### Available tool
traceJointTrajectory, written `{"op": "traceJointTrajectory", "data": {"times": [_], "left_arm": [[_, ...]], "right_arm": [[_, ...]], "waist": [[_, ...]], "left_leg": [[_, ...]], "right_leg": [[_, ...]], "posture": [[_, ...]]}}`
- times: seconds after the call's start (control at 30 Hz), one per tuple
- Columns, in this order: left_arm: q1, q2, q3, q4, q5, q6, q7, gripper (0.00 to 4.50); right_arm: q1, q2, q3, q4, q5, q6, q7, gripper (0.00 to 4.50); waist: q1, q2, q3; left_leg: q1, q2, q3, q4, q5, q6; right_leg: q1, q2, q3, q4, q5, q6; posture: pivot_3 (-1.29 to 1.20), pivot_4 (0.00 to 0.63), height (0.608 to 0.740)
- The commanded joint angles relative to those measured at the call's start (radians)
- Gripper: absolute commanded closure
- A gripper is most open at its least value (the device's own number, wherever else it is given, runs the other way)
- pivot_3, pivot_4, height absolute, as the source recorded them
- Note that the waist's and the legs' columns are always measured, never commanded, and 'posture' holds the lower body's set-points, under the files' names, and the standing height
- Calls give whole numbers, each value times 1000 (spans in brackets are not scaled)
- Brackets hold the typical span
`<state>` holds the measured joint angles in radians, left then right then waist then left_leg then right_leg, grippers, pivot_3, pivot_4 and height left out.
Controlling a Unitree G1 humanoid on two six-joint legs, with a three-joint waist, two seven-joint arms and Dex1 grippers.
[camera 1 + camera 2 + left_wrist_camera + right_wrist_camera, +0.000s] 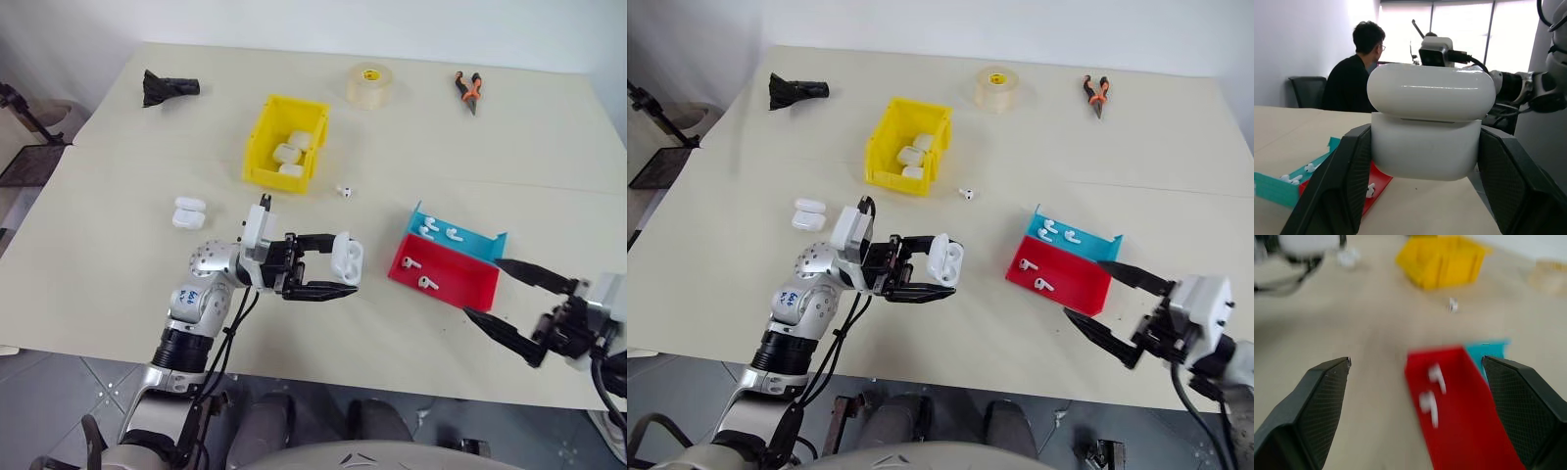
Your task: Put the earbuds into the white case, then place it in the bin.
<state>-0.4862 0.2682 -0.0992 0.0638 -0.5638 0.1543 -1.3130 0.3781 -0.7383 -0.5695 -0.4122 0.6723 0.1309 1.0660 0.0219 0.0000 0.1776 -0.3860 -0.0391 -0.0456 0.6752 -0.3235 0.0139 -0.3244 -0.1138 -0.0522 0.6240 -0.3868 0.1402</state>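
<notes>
Left gripper (338, 277) sits at lower centre of the head view, fingers clamped on a white case (347, 257), held clear of the table (118, 264); in the left wrist view the case (1426, 122) sits squarely between the two black fingers (1337, 188), lid open, a thin seam visible. Right gripper (502, 298) at lower right of the head view, jaws spread wide and empty, fingertips just beside the near edge of the red tray (446, 275). Red tray holds two earbuds (412, 262); blue tray (458, 235) touching it behind holds two or three more. One loose earbud (344, 190) lies on the table between the bin and the trays. Yellow bin (265, 132) at upper centre, with three white cases inside. One more case rests open on the table left of centre. Along the far edge: a black object (167, 88) upper left, tape roll (371, 84) top centre, orange-handled pliers (468, 90) upper right. A seated person (1354, 73) shows in the left wrist view behind the table.
</notes>
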Motion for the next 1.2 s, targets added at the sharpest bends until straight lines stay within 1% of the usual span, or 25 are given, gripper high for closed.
{"op": "traceJointTrajectory", "data": {"times": [0.03,0.13,0.17,0.23,0.3,0.37,0.43,0.6,0.7,0.77,0.87,1.0,1.1,1.2], "left_arm": [[10,-3,-8,5,15,-42,-14,1686],[12,-12,-17,11,25,-58,-14,1686],[12,-15,-19,11,26,-62,-15,1686],[15,-20,-23,10,26,-67,-14,1686],[17,-25,-27,10,27,-71,-10,1686],[25,-29,-32,9,28,-77,-10,1686],[29,-34,-35,7,29,-82,-6,1686],[40,-44,-38,0,32,-89,7,1686],[45,-51,-40,-2,34,-92,16,1686],[48,-56,-43,-4,35,-95,21,1686],[52,-62,-44,-10,36,-97,27,1686],[57,-66,-46,-19,36,-99,36,1686],[63,-64,-45,-25,34,-99,40,1686],[67,-64,-45,-30,33,-99,44,1686]], "right_arm": [[-27,-47,-30,-20,-3,6,14,17],[-50,-117,2,-66,3,120,-21,17],[-64,-157,26,-80,-16,178,-49,17],[-130,-255,94,-121,-23,336,-122,17],[-198,-310,142,-141,-3,421,-145,17],[-326,-418,252,-132,13,588,-160,17],[-453,-497,371,-122,-5,737,-190,17],[-761,-495,634,-106,-70,907,-206,17],[-870,-474,765,-105,-121,968,-201,17],[-924,-447,833,-92,-156,985,-202,17],[-971,-434,922,-71,-224,979,-187,17],[-1000,-423,970,-46,-267,974,-158,17],[-1019,-411,994,-21,-308,960,-146,609],[-1029,-401,1008,1,-341,946,-132,1594]], "waist": [[-5,0,0],[-8,1,0],[-4,1,0],[-1,1,0],[2,1,0],[3,1,0],[4,2,1],[3,3,1],[4,3,1],[3,3,1],[3,3,1],[2,3,1],[1,3,1],[1,3,1]], "left_leg": [[1,1,2,-1,0,0],[1,2,3,-1,0,-1],[1,2,2,-1,0,-1],[1,1,1,0,0,-1],[0,1,1,0,0,0],[-1,1,-2,1,0,0],[-2,1,-2,1,0,0],[-5,0,-5,0,0,0],[-5,0,-5,-1,0,0],[-6,0,-5,-1,0,0],[-6,-1,-5,-1,0,0],[-6,-1,-5,-1,0,0],[-6,-1,-5,-1,0,0],[-6,-1,-5,-1,0,0]], "right_leg": [[0,1,-1,0,0,0],[0,1,-1,0,0,0],[0,1,-1,0,0,0],[0,0,0,0,0,0],[0,0,0,-2,0,0],[0,0,1,-2,0,0],[0,-1,1,-4,0,0],[-1,-2,0,-5,0,0],[-2,-2,0,-5,0,0],[-3,-2,0,-4,0,0],[-4,-2,-1,-3,0,0],[-4,-2,0,-2,0,0],[-5,-2,0,-2,0,0],[-5,-2,0,-2,0,0]], "posture": [[0,150,740],[0,150,740],[0,150,740],[0,150,740],[0,150,740],[0,150,740],[0,150,740],[0,150,740],[0,150,740],[0,150,740],[0,150,740],[0,150,740],[0,150,740],[0,150,740]]}}
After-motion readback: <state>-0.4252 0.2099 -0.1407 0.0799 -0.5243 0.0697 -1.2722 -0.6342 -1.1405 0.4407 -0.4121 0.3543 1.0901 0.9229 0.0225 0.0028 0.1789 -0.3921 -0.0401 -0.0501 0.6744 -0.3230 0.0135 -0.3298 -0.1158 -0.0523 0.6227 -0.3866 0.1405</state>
